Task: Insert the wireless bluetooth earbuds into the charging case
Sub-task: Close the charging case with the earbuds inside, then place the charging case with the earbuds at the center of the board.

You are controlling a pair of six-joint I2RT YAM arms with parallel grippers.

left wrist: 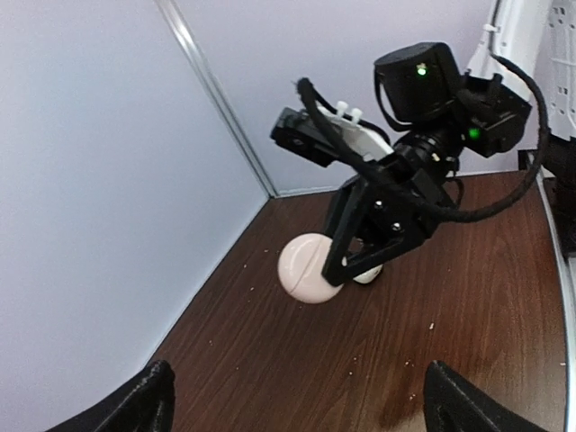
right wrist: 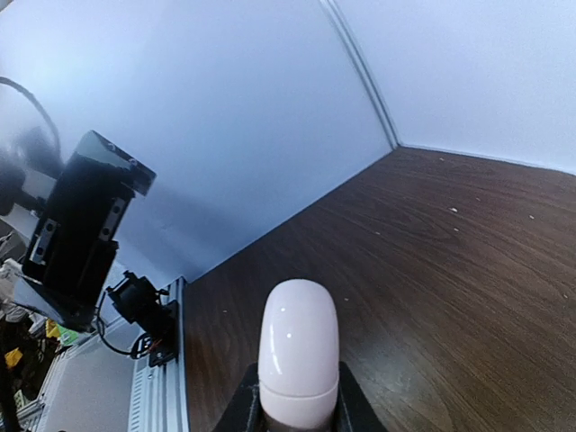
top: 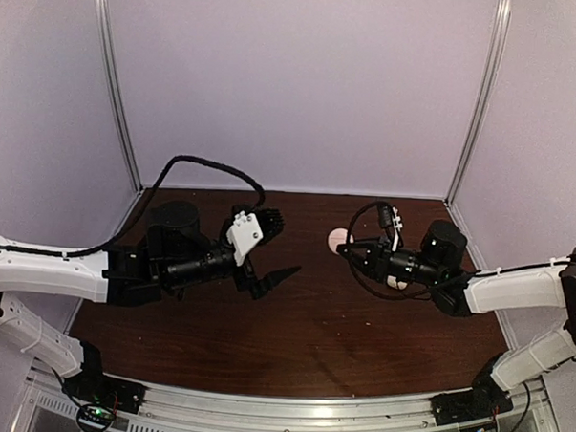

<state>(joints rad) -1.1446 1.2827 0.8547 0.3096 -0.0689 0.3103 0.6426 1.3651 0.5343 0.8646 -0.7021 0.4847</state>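
My right gripper is shut on a pale pink rounded charging case, held by its lower part with the lid closed. The case fills the middle of the right wrist view between the two black fingers. In the left wrist view the case hangs well above the table; it does not touch. A small white thing lies behind the right fingers, too hidden to name. No earbud shows clearly. My left gripper is open and empty, facing the case from the left, its fingertips wide apart.
The dark wooden table is enclosed by pale walls with metal corner posts. A white item lies under the right arm. The aluminium rail runs along the near edge. A black cable loops behind the left arm.
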